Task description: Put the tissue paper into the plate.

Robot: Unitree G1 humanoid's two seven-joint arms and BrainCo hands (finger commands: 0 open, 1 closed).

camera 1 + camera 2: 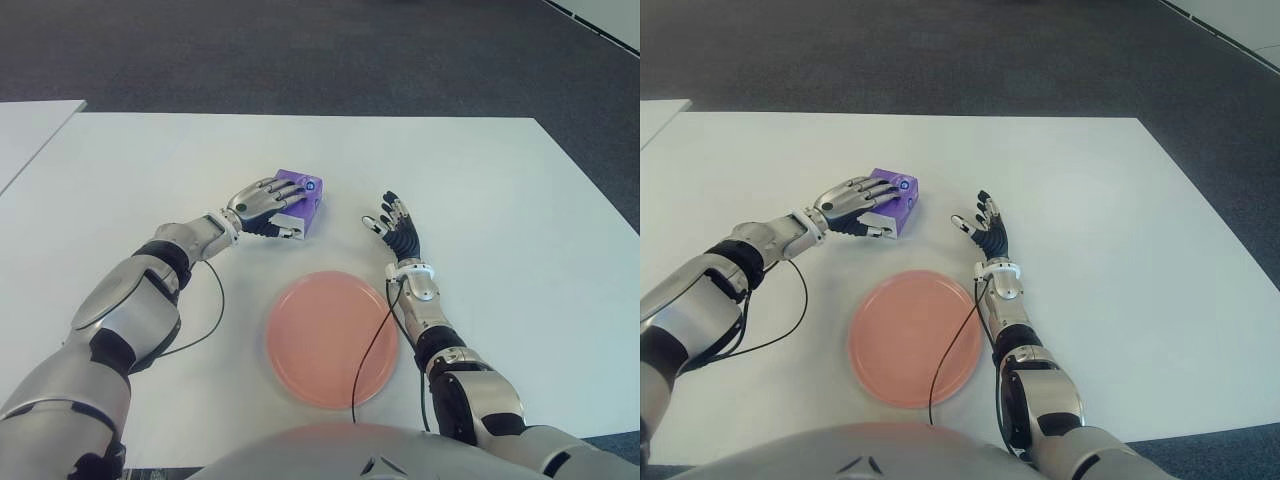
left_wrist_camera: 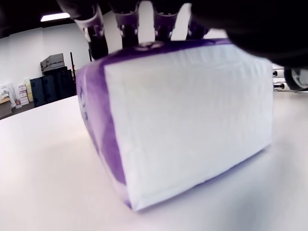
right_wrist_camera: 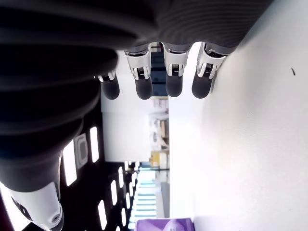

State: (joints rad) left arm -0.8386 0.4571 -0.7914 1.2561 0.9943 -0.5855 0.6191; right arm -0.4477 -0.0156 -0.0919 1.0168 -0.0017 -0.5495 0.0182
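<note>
The tissue paper is a purple and white pack (image 1: 303,186) standing on the white table (image 1: 500,200), just beyond the pink plate (image 1: 310,335). My left hand (image 1: 262,200) lies over the pack, its fingers (image 2: 127,24) curled across the top and its thumb against the near white end. The pack (image 2: 187,125) still touches the table. My right hand (image 1: 395,225) shows to the right of the pack, past the plate's far right rim, with its fingers (image 3: 144,86) spread and holding nothing.
A thin black cable (image 1: 375,340) runs from my right wrist across the plate's right side. Another cable (image 1: 205,335) loops beside my left forearm. A second white table (image 1: 30,120) stands at the far left, and dark carpet (image 1: 300,50) lies beyond.
</note>
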